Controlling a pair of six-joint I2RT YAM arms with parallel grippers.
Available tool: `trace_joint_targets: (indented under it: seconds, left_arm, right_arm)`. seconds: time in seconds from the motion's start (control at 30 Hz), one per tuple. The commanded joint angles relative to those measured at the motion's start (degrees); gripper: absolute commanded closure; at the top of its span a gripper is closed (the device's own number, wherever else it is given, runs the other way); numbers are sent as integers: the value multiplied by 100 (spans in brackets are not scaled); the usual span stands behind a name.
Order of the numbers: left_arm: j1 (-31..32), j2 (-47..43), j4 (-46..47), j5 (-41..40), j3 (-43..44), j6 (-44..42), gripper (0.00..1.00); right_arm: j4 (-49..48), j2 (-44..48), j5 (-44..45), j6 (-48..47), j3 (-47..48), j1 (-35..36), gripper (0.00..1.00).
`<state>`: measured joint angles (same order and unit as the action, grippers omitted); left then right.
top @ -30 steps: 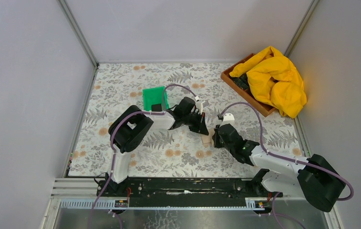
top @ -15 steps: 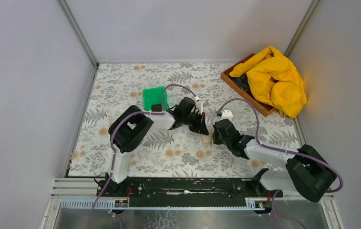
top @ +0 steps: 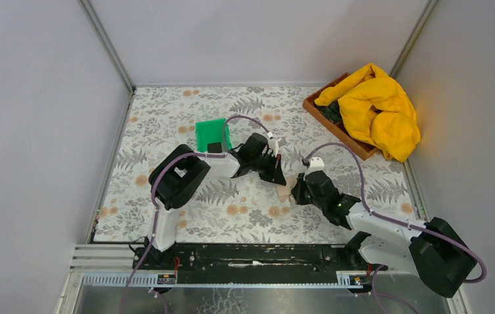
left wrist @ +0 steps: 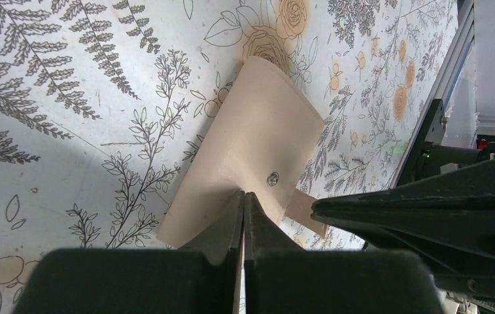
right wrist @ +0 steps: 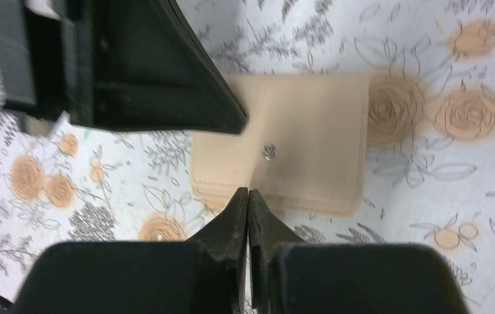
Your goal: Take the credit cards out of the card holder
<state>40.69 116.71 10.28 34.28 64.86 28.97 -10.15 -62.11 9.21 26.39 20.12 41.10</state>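
Note:
The tan card holder (top: 286, 191) lies closed between my two grippers, snap stud up. In the left wrist view the card holder (left wrist: 257, 137) bows upward, with its closing tab (left wrist: 307, 212) sticking out. My left gripper (left wrist: 243, 194) is shut, with a thin tan layer between its fingers at the holder's near edge. In the top view the left gripper (top: 276, 175) is at the holder's far side. My right gripper (right wrist: 248, 191) is shut, its tips at the near edge of the holder (right wrist: 310, 144); the right gripper (top: 295, 190) is on the holder's right. No cards show outside the holder.
A green bin (top: 210, 131) sits behind the left arm with a small black rectangle (top: 215, 148) at its near edge. A wooden tray (top: 336, 127) under a yellow cloth (top: 378, 108) stands at the back right. Grey walls close in the floral table.
The right arm swung its forearm back and forth and its gripper shifted slightly at the holder's edge. The left arm and the holder stayed put.

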Motion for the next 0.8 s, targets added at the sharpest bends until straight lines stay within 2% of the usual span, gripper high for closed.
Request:
trace_joint_targets:
  seconds: [0.0,0.23,0.3,0.53,0.7,0.77]
  left_arm:
    - [-70,-2,-283,-533,-107,-198,100]
    - [-70,-78,-245,-563,-156,-177,100]
    - [-68,-103,-212,-518,-177,-145,97]
    - [-23,-305,-155,-487,-253,-126,77]
    - [-18,-515,-78,-380,-339,-117,57]
    - [25,-587,-81,-299,-364,-88,54]
  right_arm:
    - [-147,188,-209,163,-398,-15,94]
    - [-265,349,-300,482,-808,-15,93]
    - [-268,406,-230,537,-867,-14,93]
    - [-303,19,-258,567,-667,-14,91]
    - [-413,-272,15,630,-557,-17,92]
    - [-383,-363,83,649,-484,-17,93]
